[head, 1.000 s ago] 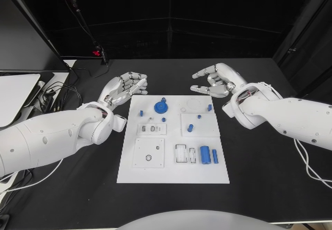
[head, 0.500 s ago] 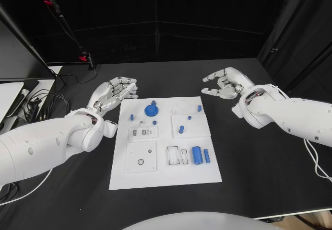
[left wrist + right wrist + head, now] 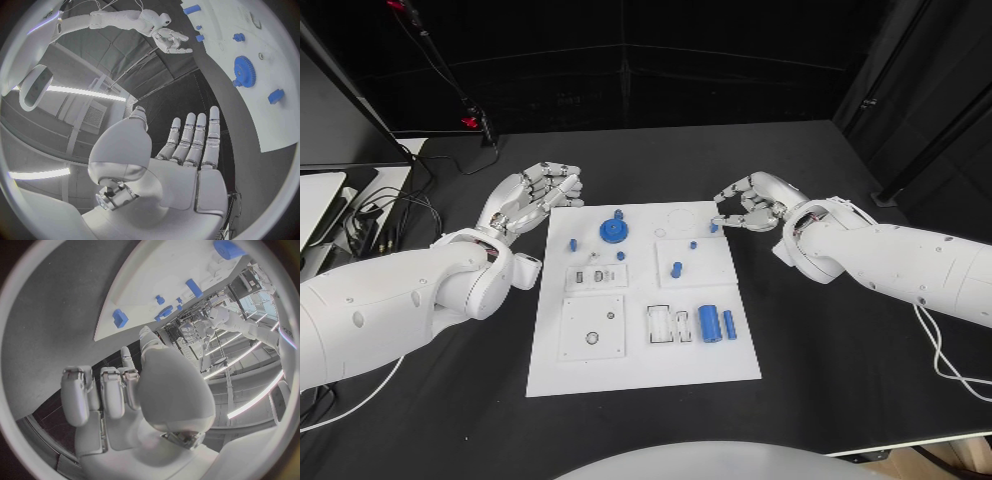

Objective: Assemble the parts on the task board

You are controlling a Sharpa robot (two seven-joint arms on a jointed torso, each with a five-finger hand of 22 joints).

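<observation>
The white task board [image 3: 639, 355] lies in the middle of the black table. It carries a blue gear [image 3: 613, 230], two blue cylinders [image 3: 710, 322] near its right edge and several small blue pieces such as one [image 3: 676, 268] mid-board. My left hand [image 3: 531, 196] hovers off the board's far left corner, fingers straight, holding nothing. My right hand [image 3: 750, 203] hangs at the far right corner, fingers loosely bent and apart, empty, just beside a small blue piece [image 3: 714, 227]. The left wrist view shows my left hand [image 3: 181, 165], the gear [image 3: 245, 71] and the board [image 3: 278, 55]. The right wrist view shows my right hand [image 3: 137, 400] near the board [image 3: 169, 275].
Cables [image 3: 387, 205] and a pale flat object [image 3: 322, 195] lie at the table's left edge. A black stand with a red light [image 3: 470, 122] rises at the far left corner. Bare black table lies right of the board.
The camera shifted between the earlier frames. My right hand has come down and in towards the board's far right corner. My left hand has barely moved.
</observation>
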